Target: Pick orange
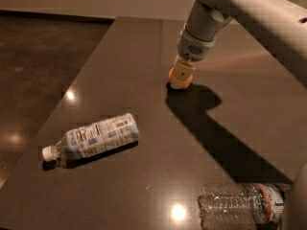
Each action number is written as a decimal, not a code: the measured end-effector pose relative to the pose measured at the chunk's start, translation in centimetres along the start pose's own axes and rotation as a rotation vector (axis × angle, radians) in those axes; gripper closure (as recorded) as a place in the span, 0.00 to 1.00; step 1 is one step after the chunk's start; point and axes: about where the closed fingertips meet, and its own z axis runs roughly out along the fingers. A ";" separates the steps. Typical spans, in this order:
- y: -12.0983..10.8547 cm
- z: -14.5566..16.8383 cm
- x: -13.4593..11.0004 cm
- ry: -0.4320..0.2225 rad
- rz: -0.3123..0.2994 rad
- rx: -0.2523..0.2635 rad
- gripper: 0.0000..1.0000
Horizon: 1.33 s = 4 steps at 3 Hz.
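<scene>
The gripper [181, 75] is found right on top of the orange [172, 80], touching it; whether a grip is closed on it cannot be told. The orange is sat on the dark table [144, 47], toward the far side. Two bottles are counted, both laid on their sides: a labelled bottle [93, 137] at the left, a clear bottle [240, 209] at the near right. Contents cannot be made out. One orange is counted.

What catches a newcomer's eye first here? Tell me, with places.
The big pale arm reaches in from the upper right, its gripper down over the orange near the far middle of the table. A labelled bottle lies on its side front left, and a clear crumpled bottle lies front right.
</scene>
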 end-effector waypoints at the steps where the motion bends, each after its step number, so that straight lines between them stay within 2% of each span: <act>1: 0.1 -2.2 -0.1 -0.005 -0.012 0.020 0.86; 2: 0.7 -6.5 -1.0 -0.042 -0.040 0.041 1.00; 3: 1.1 -9.8 -1.8 -0.088 -0.066 0.040 1.00; 4: 1.7 -11.8 -2.2 -0.139 -0.079 0.030 1.00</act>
